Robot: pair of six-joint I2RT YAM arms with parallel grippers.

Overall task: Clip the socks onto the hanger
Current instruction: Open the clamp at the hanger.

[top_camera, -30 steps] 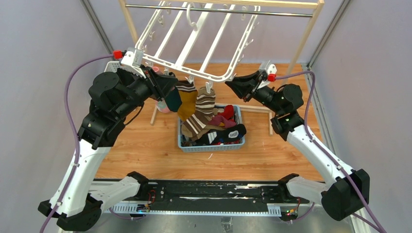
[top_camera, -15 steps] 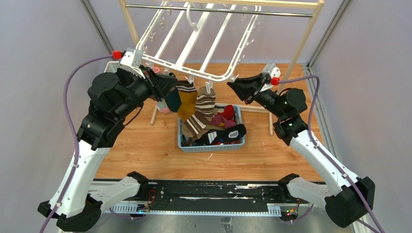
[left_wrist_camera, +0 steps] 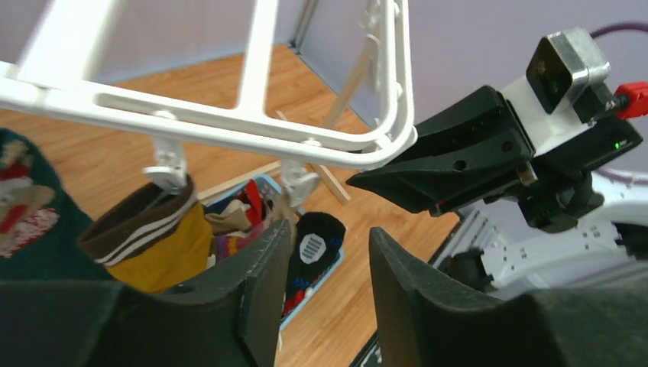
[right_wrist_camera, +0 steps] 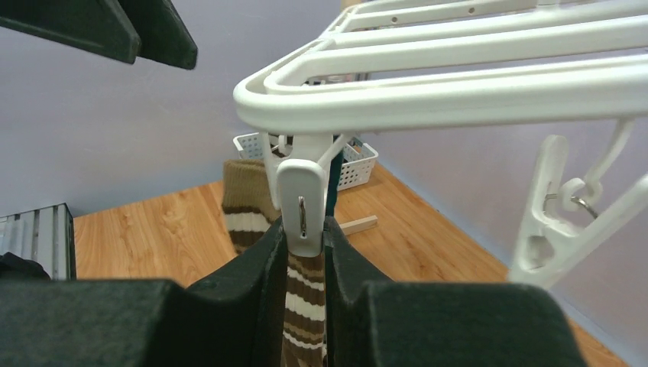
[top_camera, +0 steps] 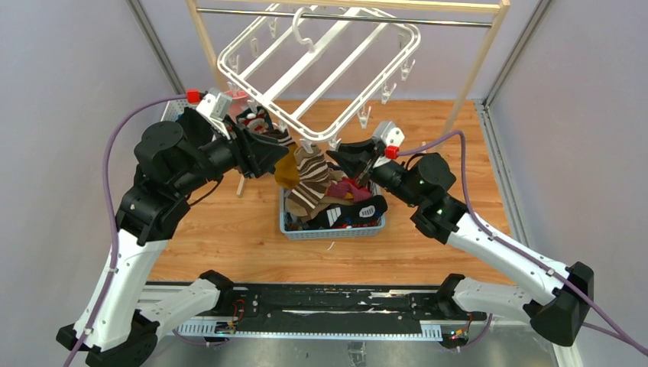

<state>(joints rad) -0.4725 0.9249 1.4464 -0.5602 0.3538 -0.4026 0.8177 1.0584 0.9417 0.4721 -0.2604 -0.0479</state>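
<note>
**Right gripper pinches a clip at the hanger's corner**

The white hanger (right_wrist_camera: 458, 95) hangs tilted above the bench (top_camera: 229, 237), its near corner low between the arms, probably for reach. Below it, the blue basket (top_camera: 332, 229) holds loose socks (top_camera: 348, 191). The left gripper (left_wrist_camera: 325, 260) stands apart and empty under the frame. The right gripper (right_wrist_camera: 304, 252) is clamped on an empty clip (right_wrist_camera: 302, 206) beside a striped sock (right_wrist_camera: 302, 313), seemingly working it.

Glossy white plastic hanger (right_wrist_camera: 458, 92) gleams above the right claw (right_wrist_camera: 303, 229), whose matt black plastic fingers (right_wrist_camera: 252, 283) flank a smooth white plastic clip (right_wrist_camera: 303, 195) with a small metal spring. Behind the clip hangs a ribbed knit sock (right_wrist_camera: 302, 321), soft cloth in brown and cream. Beyond the claw, the table (right_wrist_camera: 153, 229) shows smooth, lightly sheened wood grain.
</note>
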